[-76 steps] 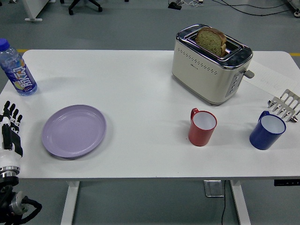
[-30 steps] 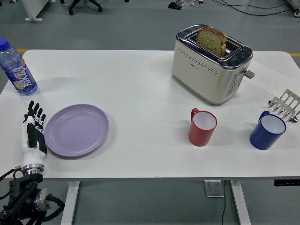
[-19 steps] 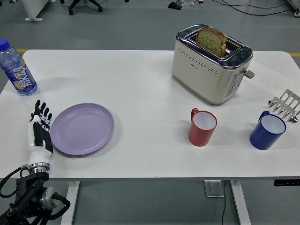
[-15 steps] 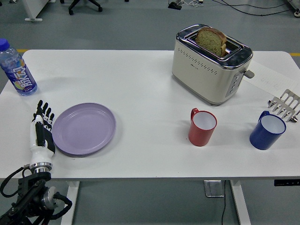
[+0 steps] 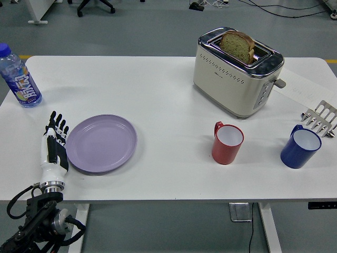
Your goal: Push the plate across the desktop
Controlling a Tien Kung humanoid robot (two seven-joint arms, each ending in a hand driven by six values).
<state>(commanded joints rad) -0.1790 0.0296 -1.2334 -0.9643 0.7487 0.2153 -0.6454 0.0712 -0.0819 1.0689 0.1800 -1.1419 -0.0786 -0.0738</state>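
This is looking like a lab or office test room rather than a home kitchen: a white table (image 5: 174,100) is standing on a grey floor (image 5: 142,26), with office chair wheels (image 5: 95,6) and loose cables (image 5: 274,8) showing behind it (the toaster (image 5: 237,74) notwithstanding).

The round lilac plate (image 5: 101,143) looked like smooth plastic with a soft, half-matt sheen. The white rectangular table (image 5: 158,100) had a flat matt top, without any grain. The cream toaster with chrome top (image 5: 237,72) had a satin painted body, and its upper part was polished metal that gave bright reflections. The slice of brown bread (image 5: 237,46) in it looked rough and porous. The red mug (image 5: 227,143) and the dark blue mug (image 5: 300,147) were both glossy outside, with a smooth white inside. The clear plastic bottle with blue cap (image 5: 18,77) carried a shiny printed label. The small metal rack (image 5: 320,118) was bare, silver and dull. The robot's left hand (image 5: 54,149) showed hard black and white plastic parts, slightly shiny.
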